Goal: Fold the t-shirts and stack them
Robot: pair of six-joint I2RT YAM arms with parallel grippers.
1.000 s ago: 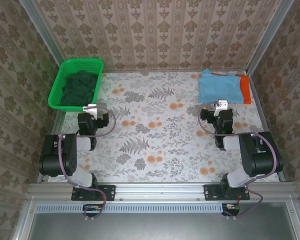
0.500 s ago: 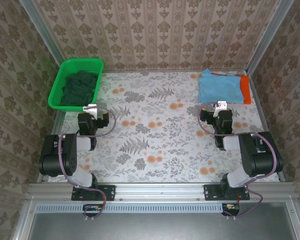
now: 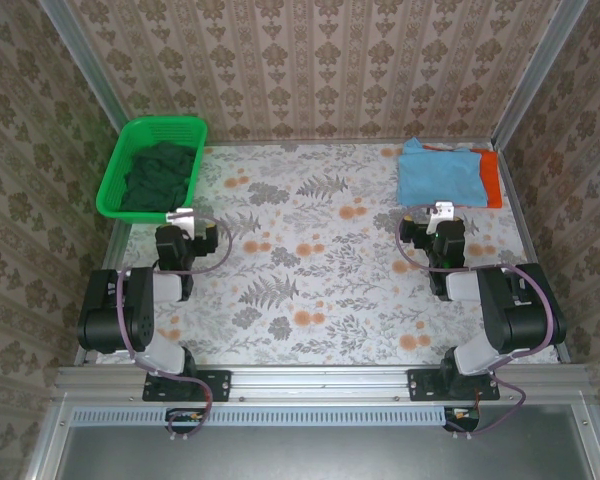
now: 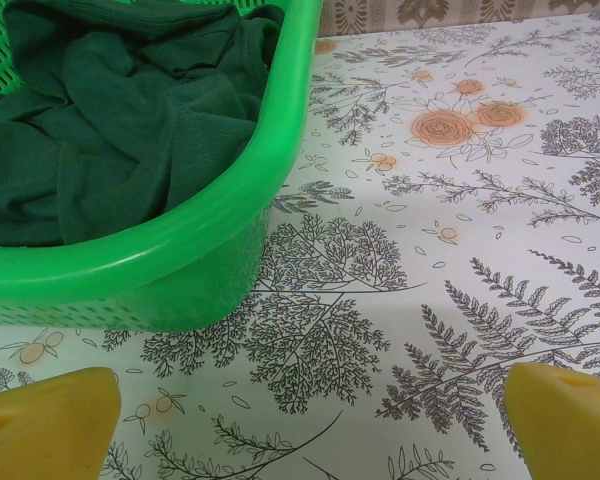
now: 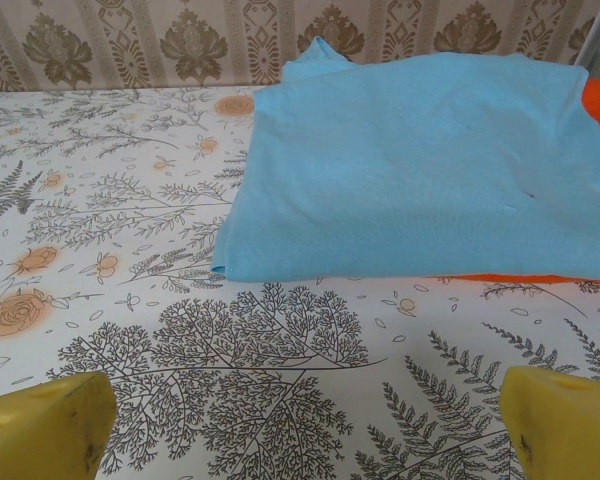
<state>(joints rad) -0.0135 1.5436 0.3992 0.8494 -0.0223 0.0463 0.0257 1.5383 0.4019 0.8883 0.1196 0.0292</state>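
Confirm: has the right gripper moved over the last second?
No. In the top view the right gripper sits at the same spot as before, just short of the near edge of the light blue t-shirt.

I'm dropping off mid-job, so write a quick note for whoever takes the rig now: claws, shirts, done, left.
Left claw: open, empty, just short of the green basket.
Right claw: open, empty, facing the stack.
Shirts: light blue t-shirt, folded, lies on the orange-red t-shirt at the far right corner of the table.
Done: those two look folded and stacked.
Left: crumpled dark green cloth in the basket, probably next if it counts.
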